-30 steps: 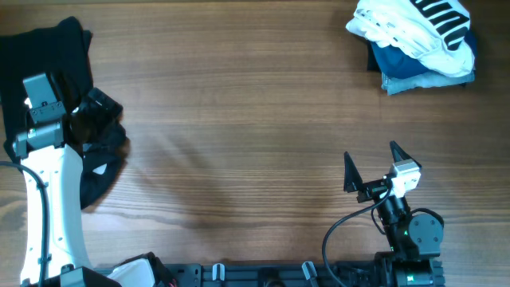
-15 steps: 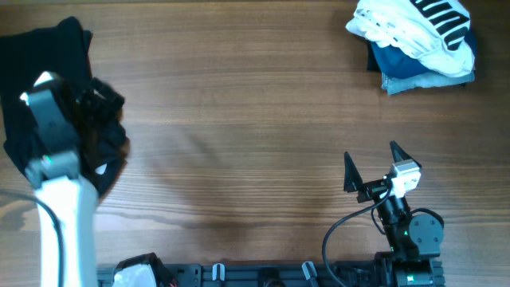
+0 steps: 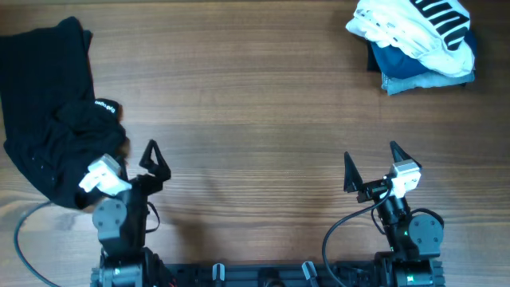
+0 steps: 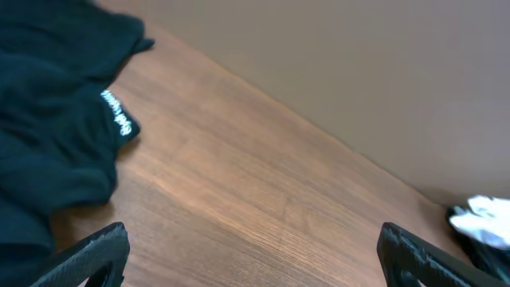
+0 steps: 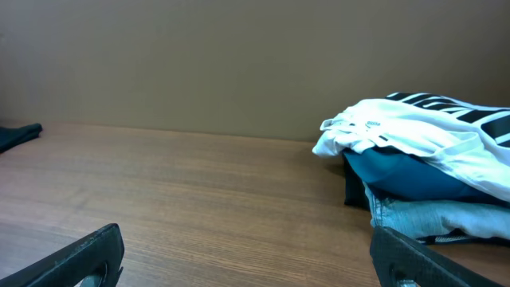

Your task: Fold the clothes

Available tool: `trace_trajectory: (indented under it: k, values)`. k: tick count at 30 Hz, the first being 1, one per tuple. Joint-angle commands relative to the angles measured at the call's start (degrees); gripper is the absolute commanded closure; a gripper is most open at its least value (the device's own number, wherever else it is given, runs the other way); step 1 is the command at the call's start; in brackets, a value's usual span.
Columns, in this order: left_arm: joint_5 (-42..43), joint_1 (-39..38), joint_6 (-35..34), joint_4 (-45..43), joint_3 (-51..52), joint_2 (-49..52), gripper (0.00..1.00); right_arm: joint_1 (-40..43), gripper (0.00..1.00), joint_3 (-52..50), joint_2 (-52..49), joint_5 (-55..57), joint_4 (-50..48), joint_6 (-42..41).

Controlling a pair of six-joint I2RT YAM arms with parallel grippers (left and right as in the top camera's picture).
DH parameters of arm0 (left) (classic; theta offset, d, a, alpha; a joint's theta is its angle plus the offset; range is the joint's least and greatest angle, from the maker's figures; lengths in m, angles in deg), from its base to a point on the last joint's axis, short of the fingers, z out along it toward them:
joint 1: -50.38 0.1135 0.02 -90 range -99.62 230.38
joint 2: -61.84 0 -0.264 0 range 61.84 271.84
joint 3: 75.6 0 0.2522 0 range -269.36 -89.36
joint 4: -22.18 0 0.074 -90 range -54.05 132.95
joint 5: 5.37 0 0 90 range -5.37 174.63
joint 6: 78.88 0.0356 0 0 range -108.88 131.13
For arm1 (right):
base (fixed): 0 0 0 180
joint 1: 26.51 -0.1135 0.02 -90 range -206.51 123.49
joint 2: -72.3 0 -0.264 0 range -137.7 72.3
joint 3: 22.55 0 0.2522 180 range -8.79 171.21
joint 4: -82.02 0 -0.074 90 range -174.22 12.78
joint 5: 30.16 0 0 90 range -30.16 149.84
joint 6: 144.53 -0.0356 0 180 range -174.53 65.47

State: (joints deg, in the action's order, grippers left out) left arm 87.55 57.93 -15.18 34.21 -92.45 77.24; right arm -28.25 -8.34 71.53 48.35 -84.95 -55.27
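The black garment (image 3: 48, 119) lay crumpled at the far left of the wooden worktop (image 3: 255, 104), a white printed label (image 4: 119, 121) showing on one fold. The left claw (image 3: 137, 159) sat at the near left, just beside the garment's near edge, its fingers spread wide and gripping nothing. One finger was hard to pick out against the dark cloth, so whether it touched the cloth was unclear. The right claw (image 3: 373, 159) sat at the near right, likewise spread and empty. A pile of clothes (image 3: 418, 44), white and striped over blue, rested at the far right corner.
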Motion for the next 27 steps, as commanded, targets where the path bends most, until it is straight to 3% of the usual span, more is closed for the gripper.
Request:
trace_trajectory:
  k: [1, 4, 13, 27]
  values:
    - [3.72, -0.22, 7.93, 0.59, 2.19, -5.9, 0.0, -0.33, 0.0, -0.15, 0.5, 0.57, -0.17, 0.61]
    - [3.67, -0.2, 8.13, 6.45, 2.43, -8.33, 0.0, -0.33, 0.0, -0.15, 0.5, 0.57, -0.17, 0.59]
    - [2.82, -0.2, 8.09, 6.29, 2.45, -15.15, 0.0, -0.33, 0.0, -0.15, 0.5, 0.57, -0.17, 0.59]
    - [2.62, -0.2, 8.09, 6.27, 2.45, -15.06, 0.0, -0.33, 0.0, -0.15, 0.5, 0.57, -0.17, 0.61]
